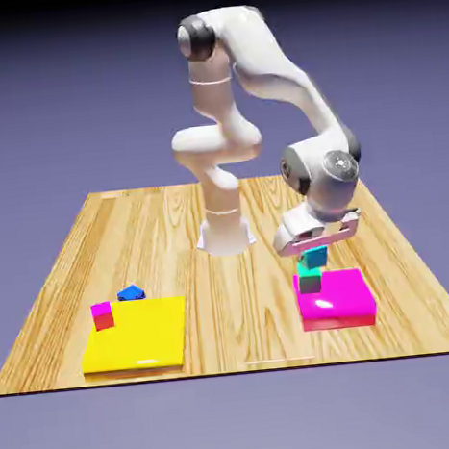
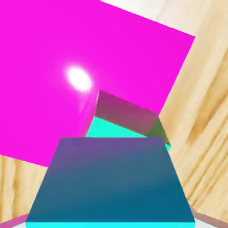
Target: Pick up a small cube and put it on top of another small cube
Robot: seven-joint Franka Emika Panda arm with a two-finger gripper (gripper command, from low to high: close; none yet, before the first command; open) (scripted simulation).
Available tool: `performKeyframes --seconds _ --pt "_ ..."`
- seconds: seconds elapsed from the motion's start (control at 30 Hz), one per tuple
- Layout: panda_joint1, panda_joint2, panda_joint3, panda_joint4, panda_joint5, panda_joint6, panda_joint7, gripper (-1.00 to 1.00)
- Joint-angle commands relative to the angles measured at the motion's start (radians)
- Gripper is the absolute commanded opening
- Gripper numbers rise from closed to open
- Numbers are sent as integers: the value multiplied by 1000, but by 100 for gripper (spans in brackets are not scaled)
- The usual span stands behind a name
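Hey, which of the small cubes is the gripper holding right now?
The cyan-and-blue cube, held just above the green-teal-topped cube; the blue and magenta-and-red ones sit away on the other side.

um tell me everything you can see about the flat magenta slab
The magenta slab is a low, flat, square-looking block with a vivid, plain top and a redder front side. Its surface looks smooth and glossy, with a white highlight on top. It lies flat on the wooden table, toward the exterior view's right. The green-teal-topped cube is at its far left corner in that view; whether they touch is hard to tell.
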Motion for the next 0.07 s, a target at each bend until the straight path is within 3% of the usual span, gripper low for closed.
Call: performKeyframes --seconds 0.0,0.03 --pt "0 0 0 0 0 0 0 100" --pt "-3 -20 2 26 8 -43 -6 100"
